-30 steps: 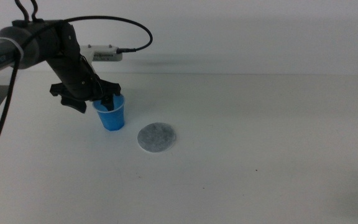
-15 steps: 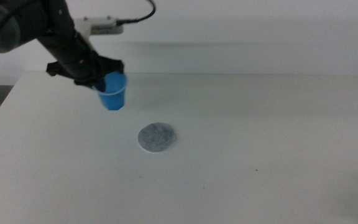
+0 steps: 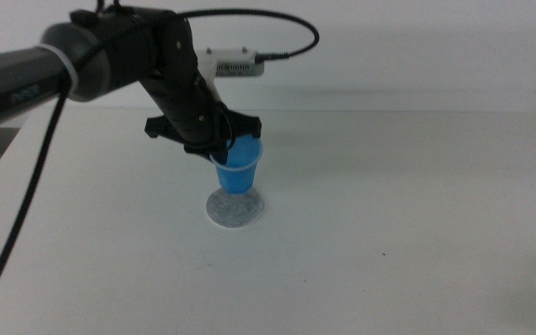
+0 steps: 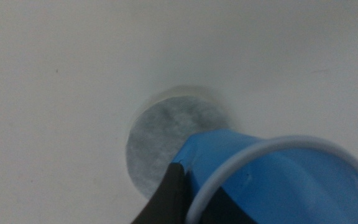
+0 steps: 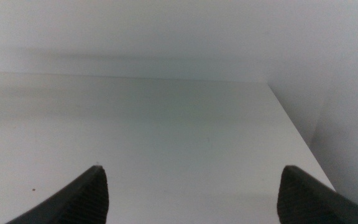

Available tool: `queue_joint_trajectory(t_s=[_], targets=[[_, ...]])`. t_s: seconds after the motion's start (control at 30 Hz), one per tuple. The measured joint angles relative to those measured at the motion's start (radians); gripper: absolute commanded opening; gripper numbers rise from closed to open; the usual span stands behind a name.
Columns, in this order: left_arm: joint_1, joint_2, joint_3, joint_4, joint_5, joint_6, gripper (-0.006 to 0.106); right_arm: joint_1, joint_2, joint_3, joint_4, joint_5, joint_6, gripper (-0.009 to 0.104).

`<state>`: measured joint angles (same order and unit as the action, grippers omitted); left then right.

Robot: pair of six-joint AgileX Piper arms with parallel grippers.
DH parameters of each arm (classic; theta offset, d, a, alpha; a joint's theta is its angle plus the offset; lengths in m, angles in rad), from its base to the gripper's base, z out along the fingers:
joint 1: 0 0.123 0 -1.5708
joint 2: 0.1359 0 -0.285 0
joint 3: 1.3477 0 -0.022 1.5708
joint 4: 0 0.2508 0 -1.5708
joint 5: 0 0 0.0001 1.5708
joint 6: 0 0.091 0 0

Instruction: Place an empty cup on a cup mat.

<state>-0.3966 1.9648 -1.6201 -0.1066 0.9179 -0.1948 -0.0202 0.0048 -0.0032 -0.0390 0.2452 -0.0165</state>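
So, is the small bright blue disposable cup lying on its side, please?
No, the blue cup hangs mouth-up in the left hand.

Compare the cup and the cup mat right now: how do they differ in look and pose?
The cup is bright blue and tapered, standing tall; the cup mat is a flat speckled grey disc. The cup is held at its rim by the left gripper, while the cup mat lies free on the table. Whether the cup touches the cup mat yet, I cannot tell. Both are round with pale edges. The right gripper waits open.

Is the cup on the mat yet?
Cannot tell: the left gripper holds the cup by its rim over the mat; contact is unclear.
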Motion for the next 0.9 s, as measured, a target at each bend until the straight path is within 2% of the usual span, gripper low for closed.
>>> queue_joint_trajectory(t_s=[0.37,0.5,0.63,0.9], targets=[[-0.001,0.083,0.004,0.020,-0.013,-0.007,-0.002,0.000,0.000,0.000,0.000,0.000,0.000,0.093],[-0.001,0.102,0.004,0.020,-0.018,-0.007,0.004,0.000,0.000,0.000,0.000,0.000,0.000,0.093],[-0.001,0.104,0.004,0.023,-0.021,-0.007,0.024,0.000,0.000,0.000,0.000,0.000,0.000,0.093],[0.012,0.094,0.004,0.014,-0.010,0.013,0.094,0.000,0.000,0.000,0.000,0.000,0.000,0.093]])
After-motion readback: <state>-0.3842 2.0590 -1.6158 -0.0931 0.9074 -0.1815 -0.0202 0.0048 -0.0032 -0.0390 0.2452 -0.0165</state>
